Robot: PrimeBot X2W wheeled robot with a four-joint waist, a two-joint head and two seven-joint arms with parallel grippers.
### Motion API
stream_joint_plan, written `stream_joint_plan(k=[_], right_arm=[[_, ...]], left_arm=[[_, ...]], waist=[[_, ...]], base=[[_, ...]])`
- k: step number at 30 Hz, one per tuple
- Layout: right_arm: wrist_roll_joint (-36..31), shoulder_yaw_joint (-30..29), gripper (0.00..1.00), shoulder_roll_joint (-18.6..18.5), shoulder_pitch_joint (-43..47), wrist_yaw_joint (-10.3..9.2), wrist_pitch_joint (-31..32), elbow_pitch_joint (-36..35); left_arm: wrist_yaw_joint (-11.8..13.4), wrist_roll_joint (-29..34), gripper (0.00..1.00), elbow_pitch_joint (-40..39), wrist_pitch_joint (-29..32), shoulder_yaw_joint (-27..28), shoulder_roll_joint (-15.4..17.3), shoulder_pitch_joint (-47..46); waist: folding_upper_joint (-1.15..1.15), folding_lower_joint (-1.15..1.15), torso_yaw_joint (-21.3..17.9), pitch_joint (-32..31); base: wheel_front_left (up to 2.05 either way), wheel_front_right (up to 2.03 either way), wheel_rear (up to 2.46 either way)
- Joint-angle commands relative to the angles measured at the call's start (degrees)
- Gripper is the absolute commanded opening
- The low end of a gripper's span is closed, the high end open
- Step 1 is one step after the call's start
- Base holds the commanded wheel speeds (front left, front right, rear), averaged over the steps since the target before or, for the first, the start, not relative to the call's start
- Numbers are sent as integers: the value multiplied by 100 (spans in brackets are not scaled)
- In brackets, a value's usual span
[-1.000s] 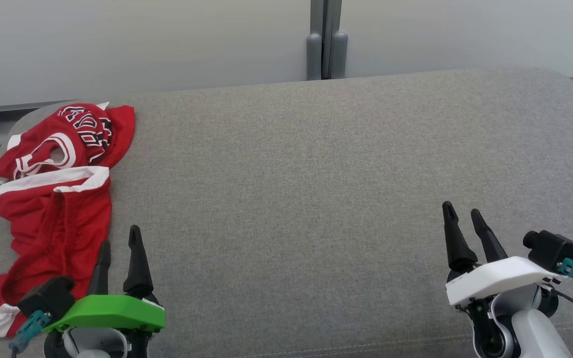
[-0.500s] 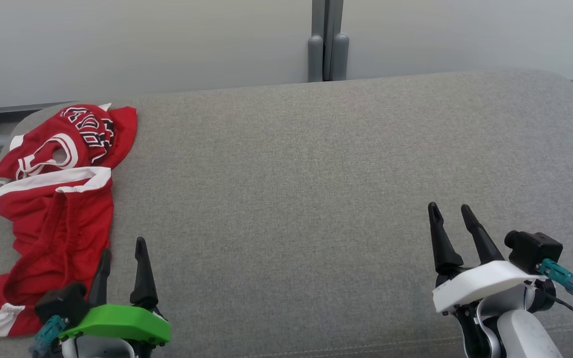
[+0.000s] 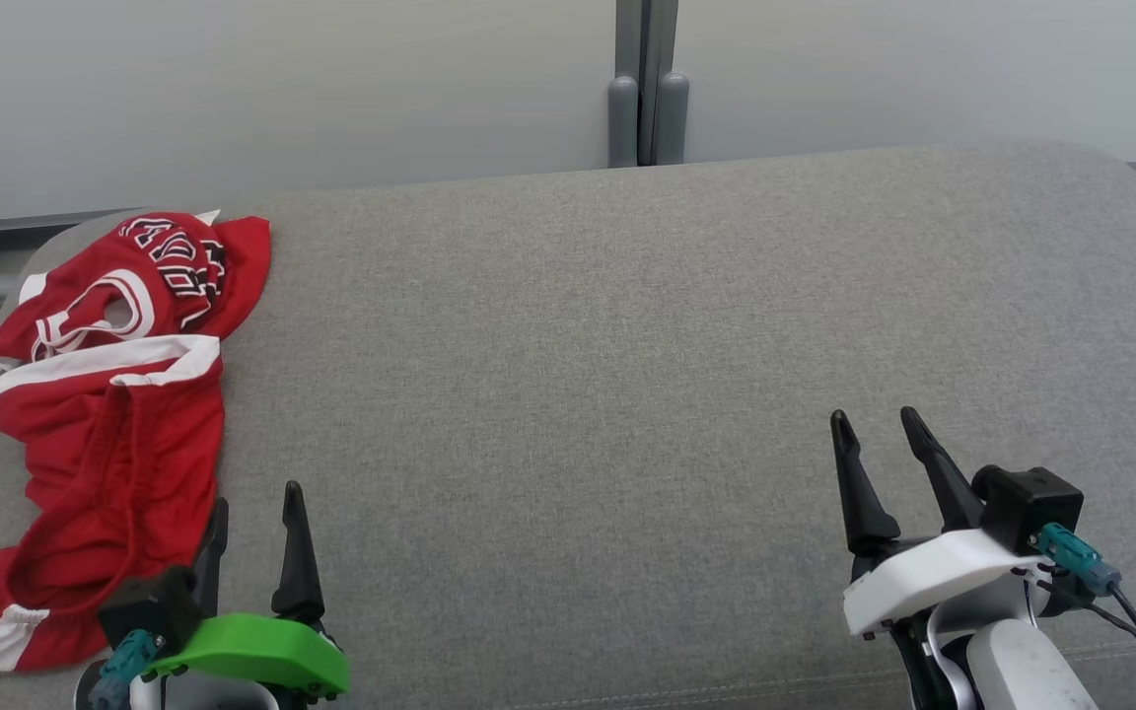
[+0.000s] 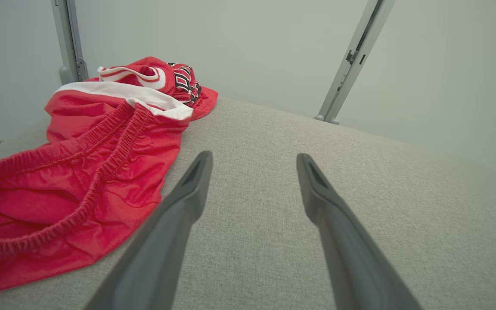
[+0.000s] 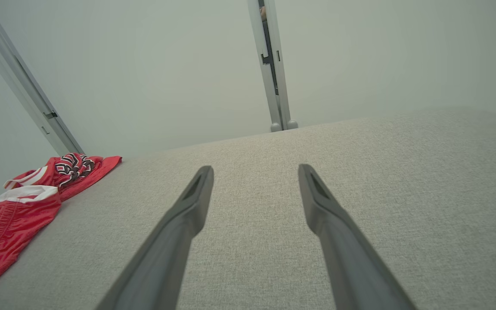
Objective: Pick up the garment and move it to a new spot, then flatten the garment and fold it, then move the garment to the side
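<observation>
— On the grey cushion [image 3: 627,345], out toward nine o'clock in the head view: is that where the garment [image 3: 105,394] lies?
— Yes, crumpled in a heap, its long axis running twelve to six. The left gripper [image 3: 256,495] sits just beside the near end, fingers apart with nothing between them. The heap is at about ten o'clock from its tips.
— And the right gripper [image 3: 873,414]?
— Spread and empty too, well apart from the cloth, down at four o'clock. I'd judge the left arm takes the pick.
— Anything unclear?
— The lettering [image 3: 183,261] is bunched at the far end and unreadable. The near hem runs behind the left wrist camera [image 3: 149,616]. I can't tell whether the elastic-seamed part is the same piece.
</observation>
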Motion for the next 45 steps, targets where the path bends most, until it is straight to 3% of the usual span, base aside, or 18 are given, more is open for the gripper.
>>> stream_joint_plan(k=[1, 33, 45], right_arm=[[-133, 29, 100, -33, 38, 3, -60, -14], [-1196, 112, 100, -45, 217, 3, -488, 181], [-1146, 37, 100, -44, 182, 3, -483, 260]], left_arm=[[6, 127, 100, -17, -49, -11, 37, 31], [60, 983, 100, 56, -277, -196, 11, 328], [102, 847, 100, -5, -181, -215, 38, 329]], waist=[[0, 0, -1, -6], [0, 0, 28, -194], [0, 0, 19, -176]], base=[[0, 0, 0], [0, 0, 0], [0, 0, 0]])
